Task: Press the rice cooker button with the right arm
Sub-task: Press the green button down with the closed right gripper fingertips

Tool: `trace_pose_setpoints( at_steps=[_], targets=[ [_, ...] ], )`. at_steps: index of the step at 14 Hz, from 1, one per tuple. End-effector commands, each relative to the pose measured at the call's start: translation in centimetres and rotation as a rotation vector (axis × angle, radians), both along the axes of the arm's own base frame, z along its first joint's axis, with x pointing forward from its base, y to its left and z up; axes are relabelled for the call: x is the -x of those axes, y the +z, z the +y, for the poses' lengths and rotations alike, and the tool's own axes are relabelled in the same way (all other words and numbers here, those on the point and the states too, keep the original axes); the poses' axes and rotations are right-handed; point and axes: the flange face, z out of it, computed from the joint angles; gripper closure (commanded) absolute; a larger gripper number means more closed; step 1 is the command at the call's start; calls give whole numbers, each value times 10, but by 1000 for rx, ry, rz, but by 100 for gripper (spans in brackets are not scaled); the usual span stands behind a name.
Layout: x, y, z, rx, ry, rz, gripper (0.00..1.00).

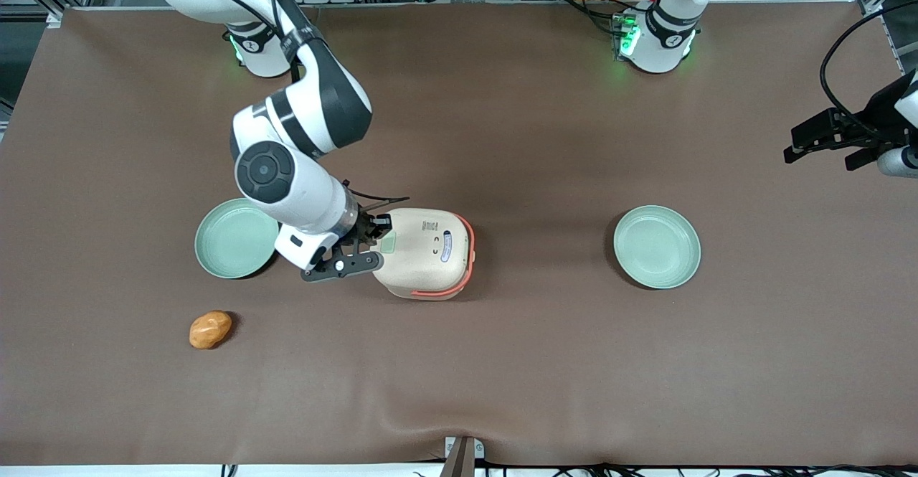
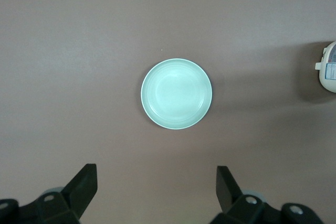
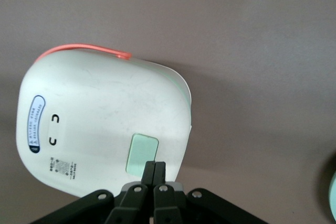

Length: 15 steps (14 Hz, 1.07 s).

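Tool [image 3: 154,174] fingers pressed together into one blunt tip — sits at the button [image 3: 143,153] edge on the rice cooker [image 1: 423,251] lid, mid-counter [image 1: 531,140], closed lid not pushed yet.

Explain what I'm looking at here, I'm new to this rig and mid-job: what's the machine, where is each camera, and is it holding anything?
The front view looks down on a brown table from across the robots. The white jointed machine is the right arm; its black gripper is shut, holds nothing, and its tips sit at the edge of the mint-green button on the closed cream rice cooker.

The right wrist view comes from that arm's own camera, showing the lid and button up close. The left wrist view is from the parked arm, looking down at a green plate.

Also on the table: a second green plate beside the working arm, and an orange-brown rounded object nearer the front camera.
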Motion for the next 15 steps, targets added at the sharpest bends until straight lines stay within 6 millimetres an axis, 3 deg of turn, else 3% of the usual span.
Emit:
trace_pose_setpoints(
  at_steps=[1,15],
  targets=[
    [1,-9,14,-7,-4,-6,100],
    [1,-42,25,3,5,4,100]
  ],
)
